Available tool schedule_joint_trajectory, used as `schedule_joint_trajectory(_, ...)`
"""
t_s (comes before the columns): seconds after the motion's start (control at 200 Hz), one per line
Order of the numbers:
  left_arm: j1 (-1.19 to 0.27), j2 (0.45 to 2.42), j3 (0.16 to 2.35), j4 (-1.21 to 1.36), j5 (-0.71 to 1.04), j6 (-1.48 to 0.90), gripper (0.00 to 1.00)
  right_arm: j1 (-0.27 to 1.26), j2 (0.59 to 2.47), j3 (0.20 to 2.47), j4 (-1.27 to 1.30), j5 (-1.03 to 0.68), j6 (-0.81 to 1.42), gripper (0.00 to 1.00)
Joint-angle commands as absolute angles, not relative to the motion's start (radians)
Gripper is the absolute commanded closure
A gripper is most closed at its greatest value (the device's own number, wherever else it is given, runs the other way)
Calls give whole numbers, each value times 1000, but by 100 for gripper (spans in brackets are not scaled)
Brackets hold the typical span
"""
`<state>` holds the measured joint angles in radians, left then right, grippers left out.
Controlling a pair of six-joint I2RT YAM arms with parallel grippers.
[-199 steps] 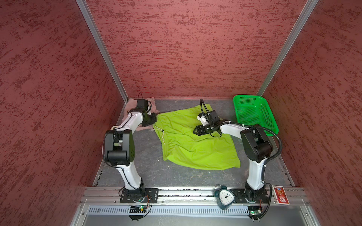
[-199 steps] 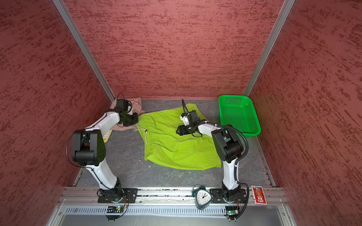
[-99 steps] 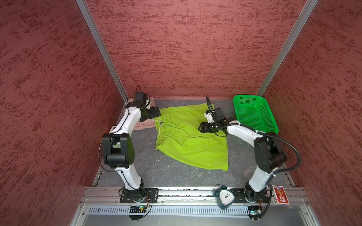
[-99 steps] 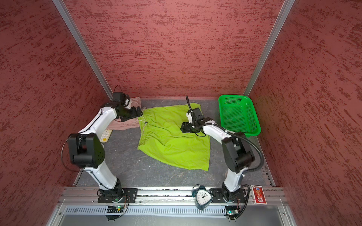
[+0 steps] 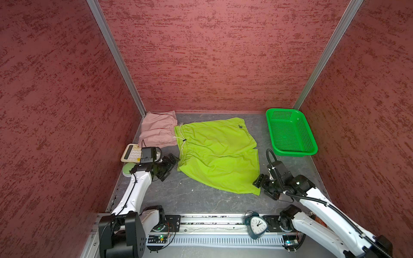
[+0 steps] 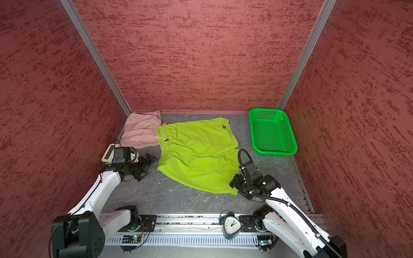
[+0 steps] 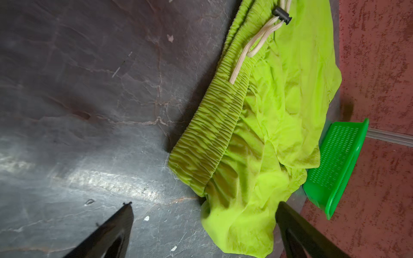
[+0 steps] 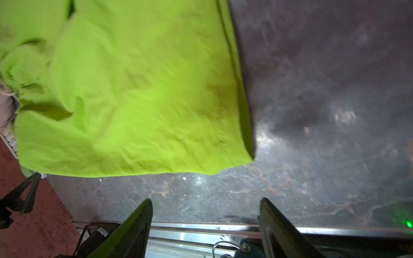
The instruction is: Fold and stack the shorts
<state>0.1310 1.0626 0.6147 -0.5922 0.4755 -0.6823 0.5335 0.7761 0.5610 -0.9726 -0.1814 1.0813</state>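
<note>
I am lining up on the lime green fabric shorts (image 5: 214, 154), spread flat mid-way across the grey bench (image 5: 178, 196) beside the dusty pink fabric shorts (image 5: 157, 129) in its far left corner, my left gripper (image 5: 173, 159) and right gripper (image 5: 258, 182) both spread and empty at the green pair's near corners, aiming to pinch both evenly.

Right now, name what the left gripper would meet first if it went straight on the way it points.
Probably the lime green fabric shorts, at their elastic waistband's near corner. The open left gripper points there; its height is unclear.
</note>
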Motion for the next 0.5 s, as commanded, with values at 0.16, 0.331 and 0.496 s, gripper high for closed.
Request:
schedule_joint_trajectory(0.16, 135, 995, 484, -437, 545, -823, 1, 583, 804, 451, -827, -184, 1284, 22)
schedule_joint_trajectory(0.331, 105, 923, 444, -426, 509, -887, 1, 635, 845, 422, -723, -94, 1355, 22)
schedule_joint_trajectory(0.496, 87, 901, 430, -438, 486, -907, 1, 640, 848, 336, -577, -46, 1429, 23)
